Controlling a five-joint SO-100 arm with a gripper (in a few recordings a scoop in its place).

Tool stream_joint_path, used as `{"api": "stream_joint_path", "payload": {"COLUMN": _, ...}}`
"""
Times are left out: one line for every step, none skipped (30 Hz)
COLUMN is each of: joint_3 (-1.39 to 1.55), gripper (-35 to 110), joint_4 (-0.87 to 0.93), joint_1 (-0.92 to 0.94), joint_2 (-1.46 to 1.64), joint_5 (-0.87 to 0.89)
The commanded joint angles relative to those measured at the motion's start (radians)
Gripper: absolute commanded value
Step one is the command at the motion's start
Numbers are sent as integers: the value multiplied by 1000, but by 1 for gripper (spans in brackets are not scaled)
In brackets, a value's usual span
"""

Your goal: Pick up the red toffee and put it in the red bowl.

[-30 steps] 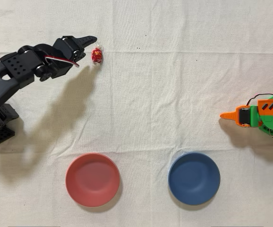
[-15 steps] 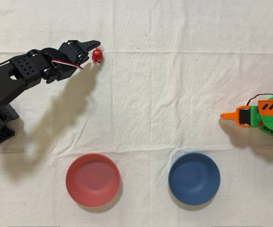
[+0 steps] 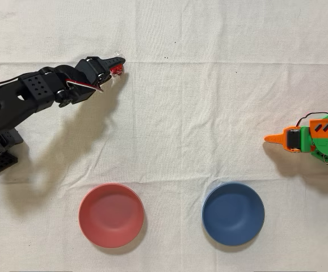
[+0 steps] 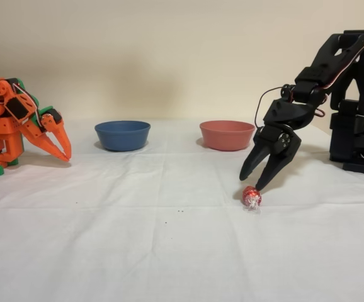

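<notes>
The red toffee (image 4: 251, 196) lies on the white cloth, in shiny red foil with clear twisted ends. In the overhead view a sliver of the toffee (image 3: 117, 68) peeks out from under the black fingers at upper left. My black gripper (image 4: 250, 183) hangs open just above the toffee, its two fingertips spread to either side of the toffee's top; I cannot tell whether they touch it. From above, the gripper (image 3: 114, 63) points right. The red bowl (image 3: 111, 215) sits near the lower edge, well apart from the toffee; in the fixed view the red bowl (image 4: 227, 134) stands behind the gripper.
A dark blue bowl (image 3: 233, 213) sits to the right of the red one in the overhead view; in the fixed view the blue bowl (image 4: 122, 134) is to its left. The idle orange arm (image 3: 311, 139) rests at the overhead view's right edge. Open cloth lies between toffee and bowls.
My gripper has moved right and come over the toffee, which now shows mostly covered from above. The toffee and bowls have stayed in place.
</notes>
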Motion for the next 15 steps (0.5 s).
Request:
{"api": "stream_joint_path", "payload": {"joint_3": -2, "gripper": 27, "joint_4": -8, "joint_1": -18, "joint_2": 18, "joint_5": -8}}
{"api": "stream_joint_path", "payload": {"joint_3": -2, "gripper": 27, "joint_4": -11, "joint_1": -18, "joint_2": 14, "joint_5": -6}}
{"api": "stream_joint_path", "payload": {"joint_3": -3, "gripper": 27, "joint_4": -12, "joint_1": -18, "joint_2": 9, "joint_5": -5}}
{"api": "stream_joint_path", "payload": {"joint_3": -6, "gripper": 27, "joint_4": -12, "joint_1": -20, "joint_2": 5, "joint_5": -2}}
{"api": "stream_joint_path", "payload": {"joint_3": -8, "gripper": 27, "joint_4": -12, "joint_1": -21, "joint_2": 0, "joint_5": 0}}
{"api": "stream_joint_path", "payload": {"joint_3": -11, "gripper": 27, "joint_4": -14, "joint_1": -23, "joint_2": -6, "joint_5": 2}}
{"api": "stream_joint_path", "payload": {"joint_3": -14, "gripper": 27, "joint_4": -15, "joint_1": -23, "joint_2": -14, "joint_5": 5}}
{"api": "stream_joint_path", "payload": {"joint_3": -18, "gripper": 27, "joint_4": -15, "joint_1": -23, "joint_2": -20, "joint_5": 5}}
{"api": "stream_joint_path", "payload": {"joint_3": -25, "gripper": 27, "joint_4": -17, "joint_1": -23, "joint_2": -28, "joint_5": 5}}
{"api": "stream_joint_path", "payload": {"joint_3": -31, "gripper": 27, "joint_4": -18, "joint_1": -23, "joint_2": -35, "joint_5": 5}}
{"api": "stream_joint_path", "payload": {"joint_3": -38, "gripper": 27, "joint_4": -18, "joint_1": -23, "joint_2": -43, "joint_5": 6}}
{"api": "stream_joint_path", "payload": {"joint_3": -44, "gripper": 27, "joint_4": -18, "joint_1": -25, "joint_2": -51, "joint_5": 6}}
{"api": "stream_joint_path", "payload": {"joint_3": -52, "gripper": 27, "joint_4": -20, "joint_1": -26, "joint_2": -57, "joint_5": 6}}
{"api": "stream_joint_path", "payload": {"joint_3": -60, "gripper": 27, "joint_4": -21, "joint_1": -28, "joint_2": -64, "joint_5": 6}}
{"api": "stream_joint_path", "payload": {"joint_3": -69, "gripper": 27, "joint_4": -21, "joint_1": -29, "joint_2": -72, "joint_5": 6}}
